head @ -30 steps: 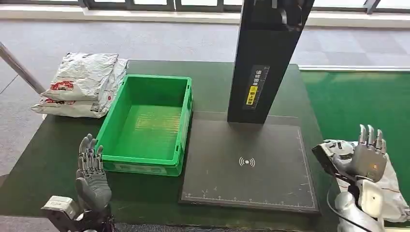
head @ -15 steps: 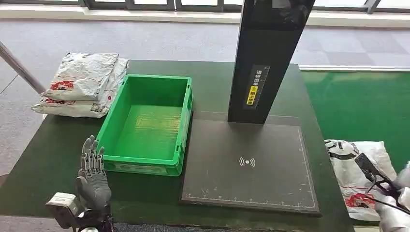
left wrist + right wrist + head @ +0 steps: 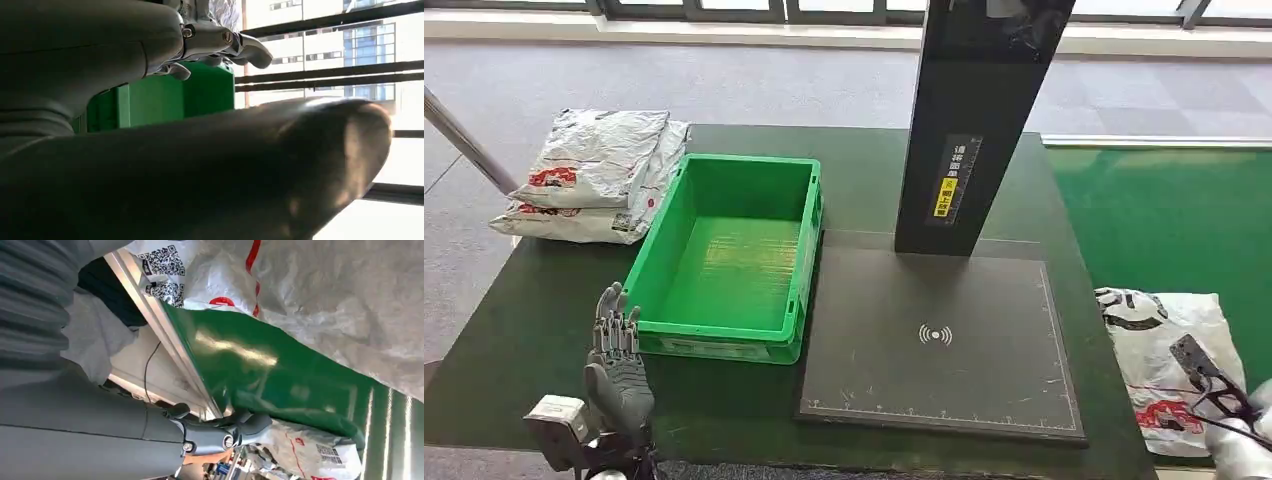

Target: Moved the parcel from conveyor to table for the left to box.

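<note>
A white-grey plastic parcel (image 3: 1166, 372) with red print lies on the green conveyor belt (image 3: 1164, 220) to the right of the table. My right arm (image 3: 1239, 450) comes in at the bottom right corner, beside the parcel's near edge. In the right wrist view my right hand (image 3: 150, 435) has its fingers (image 3: 240, 427) spread and holds nothing, with crinkled parcel plastic (image 3: 350, 295) and the belt (image 3: 280, 375) beyond it. My left hand (image 3: 614, 355) stands with fingers up and empty at the front left corner of the green bin (image 3: 729, 250). The bin (image 3: 170, 95) has nothing in it.
A stack of similar parcels (image 3: 594, 175) lies at the table's back left. A tall black scanner post (image 3: 979, 120) stands behind a black scan mat (image 3: 939, 335) to the right of the bin. The dark table (image 3: 524, 320) ends near my body.
My right hand, raised with fingers up over the parcel a second ago, has dropped toward the bottom right corner, uncovering the parcel. The left hand has barely moved.
</note>
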`<act>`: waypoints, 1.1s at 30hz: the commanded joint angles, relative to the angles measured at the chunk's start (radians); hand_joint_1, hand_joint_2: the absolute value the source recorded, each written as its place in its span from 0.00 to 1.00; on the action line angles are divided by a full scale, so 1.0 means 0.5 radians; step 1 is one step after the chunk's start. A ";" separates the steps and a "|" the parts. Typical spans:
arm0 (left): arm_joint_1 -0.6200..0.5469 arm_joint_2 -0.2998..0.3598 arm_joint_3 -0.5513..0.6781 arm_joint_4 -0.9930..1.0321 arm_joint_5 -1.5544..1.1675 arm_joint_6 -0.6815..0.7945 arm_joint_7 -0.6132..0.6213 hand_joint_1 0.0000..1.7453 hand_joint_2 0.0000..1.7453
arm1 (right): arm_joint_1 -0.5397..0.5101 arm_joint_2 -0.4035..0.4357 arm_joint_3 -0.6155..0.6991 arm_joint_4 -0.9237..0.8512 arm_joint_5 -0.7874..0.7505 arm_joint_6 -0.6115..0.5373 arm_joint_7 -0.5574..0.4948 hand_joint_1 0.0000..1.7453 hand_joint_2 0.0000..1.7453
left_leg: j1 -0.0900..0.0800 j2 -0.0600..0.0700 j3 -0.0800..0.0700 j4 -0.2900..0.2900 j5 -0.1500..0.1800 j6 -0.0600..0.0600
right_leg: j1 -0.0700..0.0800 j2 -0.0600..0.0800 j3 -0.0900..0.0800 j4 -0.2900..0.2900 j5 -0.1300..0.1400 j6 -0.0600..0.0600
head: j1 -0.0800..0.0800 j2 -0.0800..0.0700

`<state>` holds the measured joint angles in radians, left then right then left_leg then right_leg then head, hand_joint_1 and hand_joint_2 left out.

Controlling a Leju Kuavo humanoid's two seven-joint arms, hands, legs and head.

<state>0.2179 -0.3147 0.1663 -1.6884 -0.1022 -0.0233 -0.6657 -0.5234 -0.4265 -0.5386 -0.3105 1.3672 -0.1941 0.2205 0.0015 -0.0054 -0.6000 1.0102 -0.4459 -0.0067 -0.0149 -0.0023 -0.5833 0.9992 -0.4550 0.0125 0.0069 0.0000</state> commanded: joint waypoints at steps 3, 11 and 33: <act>-0.065 0.025 0.066 0.141 -0.098 0.000 0.051 0.00 0.00 | -0.052 0.416 -0.136 0.136 0.065 0.335 -0.203 1.00 1.00 | 0.004 0.016 0.010 -0.007 -0.001 -0.003 | 0.004 0.015 0.007 -0.007 0.004 -0.003 | -0.001 0.000; -0.079 0.057 -0.005 0.173 -0.119 0.090 0.065 0.00 0.00 | 0.049 0.648 -0.178 0.077 0.036 0.104 -0.468 1.00 1.00 | 0.014 0.018 0.016 -0.006 -0.003 -0.006 | 0.014 0.018 0.011 -0.008 0.003 -0.004 | 0.000 0.000; 0.076 -0.027 0.073 -0.014 -0.121 0.127 0.041 0.00 0.00 | 0.028 0.869 -0.330 -0.264 -0.566 -0.393 -1.265 1.00 1.00 | 0.032 0.076 0.025 -0.006 -0.028 -0.044 | 0.031 0.076 0.011 0.007 -0.001 -0.042 | -0.001 0.001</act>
<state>0.2313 -0.3113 0.1705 -1.6747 -0.1560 0.0431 -0.6466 -0.5005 -0.1251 -0.6073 -0.3327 1.2328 -0.2782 -0.2515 0.0190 0.0302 -0.5878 1.0084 -0.4595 -0.0291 0.0018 0.0338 -0.5770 1.0028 -0.4558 -0.0086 0.0065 0.0004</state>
